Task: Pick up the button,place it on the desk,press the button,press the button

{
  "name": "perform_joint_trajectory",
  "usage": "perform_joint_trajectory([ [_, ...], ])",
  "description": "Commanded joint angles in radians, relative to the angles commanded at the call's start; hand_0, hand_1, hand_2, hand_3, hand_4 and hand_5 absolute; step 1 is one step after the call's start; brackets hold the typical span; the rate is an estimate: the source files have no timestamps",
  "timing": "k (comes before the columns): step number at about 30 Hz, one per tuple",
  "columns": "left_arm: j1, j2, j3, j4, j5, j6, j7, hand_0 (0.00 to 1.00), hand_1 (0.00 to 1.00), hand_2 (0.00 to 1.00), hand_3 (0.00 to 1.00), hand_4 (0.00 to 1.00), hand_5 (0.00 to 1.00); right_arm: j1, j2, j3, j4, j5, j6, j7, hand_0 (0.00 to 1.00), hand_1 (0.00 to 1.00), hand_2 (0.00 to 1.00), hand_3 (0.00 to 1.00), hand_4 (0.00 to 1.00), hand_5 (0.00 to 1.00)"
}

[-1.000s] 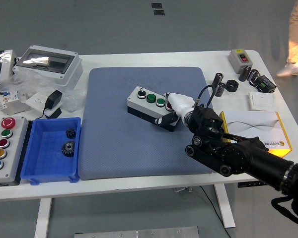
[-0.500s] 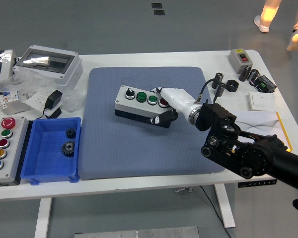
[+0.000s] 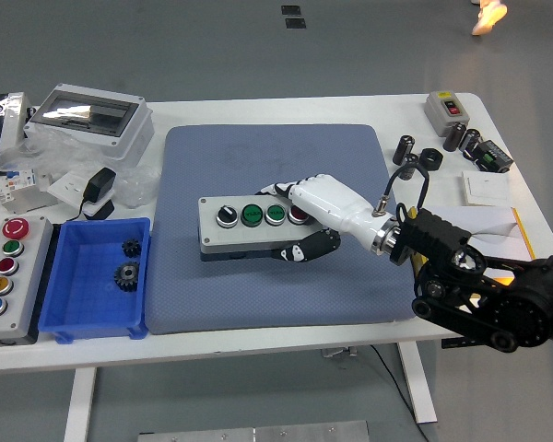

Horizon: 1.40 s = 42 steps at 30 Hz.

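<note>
The right hand [image 3: 300, 221], fingers wrapped around the button box [image 3: 249, 229], has carried it leftward and up over the blue mat [image 3: 258, 295] (not set down yet).

Even, bright overhead light; soft shadows. Mild glare on the clear-lidded grey enclosure [image 3: 90, 114]. Overexposed motion-blurred figure [image 3: 489, 13] at top right. Otherwise sharp.

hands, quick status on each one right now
Left hand: not in view.
Right hand: shut on the button box, fingers over its far side, thumb at the near edge, held above the blue mat.
</note>
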Motion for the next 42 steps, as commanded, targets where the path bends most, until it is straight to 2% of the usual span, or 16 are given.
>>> perform_joint_trajectory([
  [3,0.0,-0.001,-0.002,0.0,0.004,-0.001,0.0,0.672,0.632,0.571,0.599,0.644,0.235,-0.011,0.005,-0.004,-0.01,-0.015,0.019,-0.025,0.176,0.328,0.336,0.226,0.002,0.002],
  [4,0.0,-0.002,-0.003,0.0,0.005,-0.001,0.0,0.672,0.632,0.571,0.599,0.644,0.237,-0.014,0.006,-0.003,-0.012,-0.014,0.028,-0.035,0.257,0.34,0.345,0.229,0.006,0.002],
  [9,0.0,-0.002,-0.003,0.001,0.006,-0.001,-0.002,0.672,0.632,0.571,0.599,0.644,0.237,-0.03,0.006,0.015,-0.023,0.011,0.079,-0.079,0.257,0.34,0.345,0.229,0.006,0.002],
  [10,0.0,-0.002,-0.002,0.001,0.005,-0.001,-0.002,0.671,0.632,0.57,0.599,0.646,0.241,-0.032,0.006,0.018,-0.024,0.014,0.084,-0.083,0.454,0.47,0.459,0.29,0.106,0.002],
  [15,0.0,-0.002,-0.002,0.001,0.004,-0.001,-0.001,0.671,0.632,0.57,0.599,0.646,0.241,-0.037,0.004,0.026,-0.03,0.028,0.108,-0.099,0.454,0.47,0.459,0.29,0.106,0.002],
  [16,0.0,-0.002,-0.002,0.001,0.005,-0.001,-0.002,0.671,0.632,0.57,0.599,0.646,0.241,-0.038,0.004,0.026,-0.03,0.029,0.111,-0.101,0.602,0.587,0.581,0.526,0.002,0.002],
  [21,0.0,-0.001,-0.002,0.001,0.004,-0.001,-0.003,0.671,0.632,0.57,0.599,0.646,0.241,-0.037,0.003,0.024,-0.028,0.034,0.117,-0.106,0.602,0.587,0.581,0.526,0.002,0.002],
  [22,0.0,-0.001,-0.002,0.001,0.005,-0.001,-0.002,0.671,0.632,0.57,0.599,0.646,0.241,-0.038,0.002,0.023,-0.027,0.035,0.117,-0.107,0.703,0.68,0.682,0.691,0.002,0.057],
  [27,0.001,-0.001,-0.002,0.001,0.004,-0.001,-0.002,0.671,0.632,0.57,0.599,0.646,0.241,-0.04,0.001,0.02,-0.026,0.05,0.121,-0.113,0.703,0.68,0.682,0.691,0.002,0.057],
  [28,0.001,-0.001,-0.002,0.001,0.004,-0.001,-0.002,0.671,0.632,0.57,0.599,0.646,0.242,-0.041,0.001,0.02,-0.025,0.052,0.122,-0.114,0.826,0.783,0.794,0.829,0.132,0.092],
  [33,0.001,0.0,0.0,0.001,0.002,-0.001,-0.002,0.671,0.632,0.57,0.599,0.646,0.242,-0.043,-0.001,0.022,-0.023,0.073,0.13,-0.117,0.826,0.783,0.794,0.829,0.132,0.092],
  [34,0.001,0.0,0.0,0.001,0.002,-0.001,-0.002,0.671,0.631,0.57,0.599,0.645,0.24,-0.043,-0.002,0.023,-0.023,0.08,0.132,-0.117,0.87,0.814,0.823,0.866,0.152,0.074],
  [42,0.002,0.0,0.0,0.001,0.002,-0.001,-0.002,0.671,0.63,0.57,0.599,0.645,0.24,-0.044,-0.008,0.028,-0.019,0.125,0.15,-0.117,0.893,0.839,0.839,0.892,0.167,0.058],
])
